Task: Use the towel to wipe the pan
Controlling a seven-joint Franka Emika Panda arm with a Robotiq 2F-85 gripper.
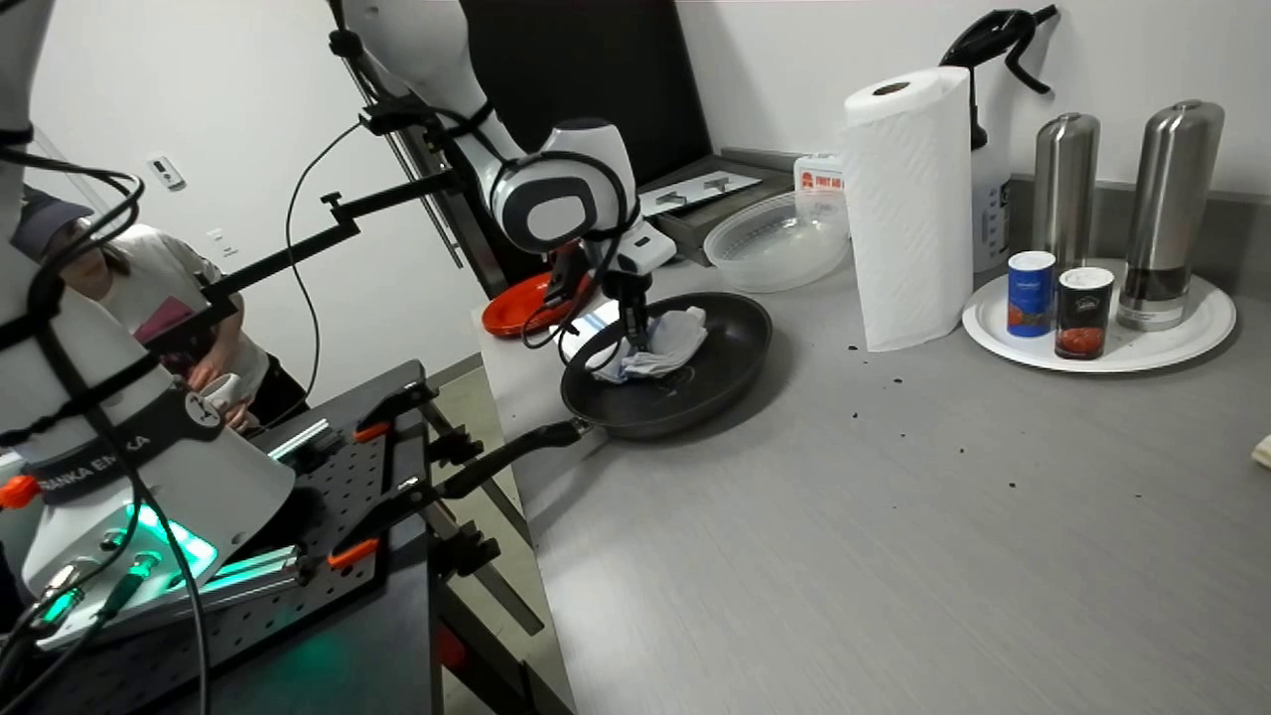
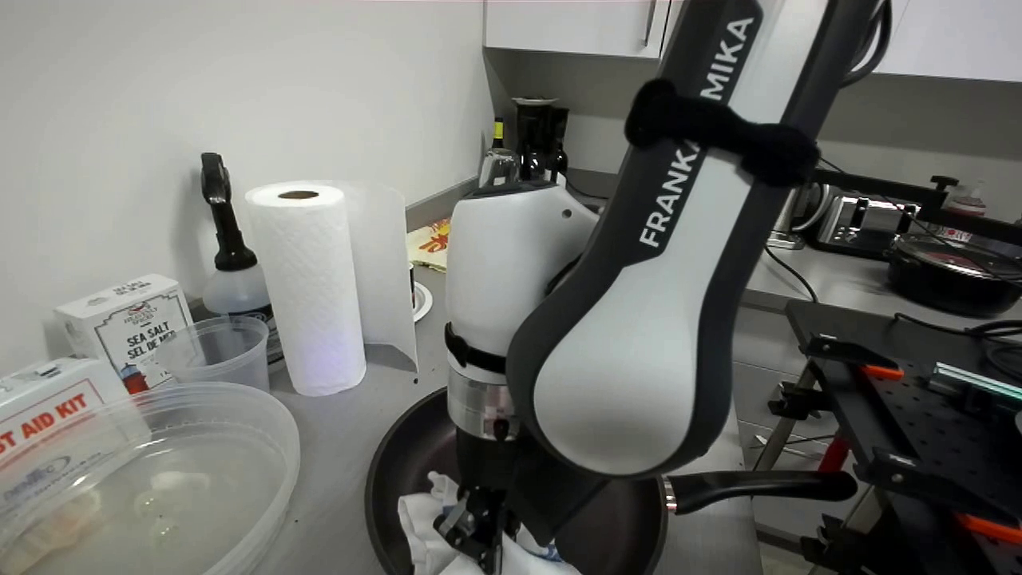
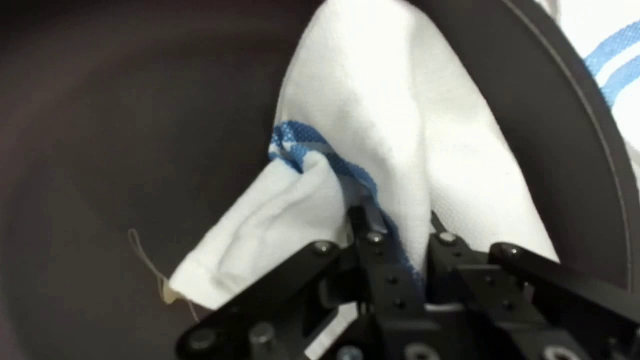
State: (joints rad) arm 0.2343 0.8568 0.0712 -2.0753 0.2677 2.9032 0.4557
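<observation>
The black frying pan [image 1: 720, 382] rests on the grey counter, and its dark inside also shows in an exterior view [image 2: 407, 455] and the wrist view [image 3: 100, 150]. Its handle [image 1: 511, 457] sticks out past the counter edge. The white towel with blue stripes [image 3: 360, 90] lies bunched inside the pan; it shows in both exterior views [image 1: 680, 338] [image 2: 419, 531]. My gripper [image 3: 397, 220] points down into the pan, shut on a fold of the towel, its fingers on either side of the cloth. It also shows in both exterior views [image 1: 635, 338] [image 2: 479, 531].
Another blue-striped white cloth [image 3: 617, 65] lies outside the pan rim. Red plates [image 1: 516, 306] and a clear plastic bowl [image 1: 775, 248] stand nearby. A paper towel roll [image 1: 909, 218] and a white plate [image 1: 1197, 323] with grinders and shakers stand along the wall.
</observation>
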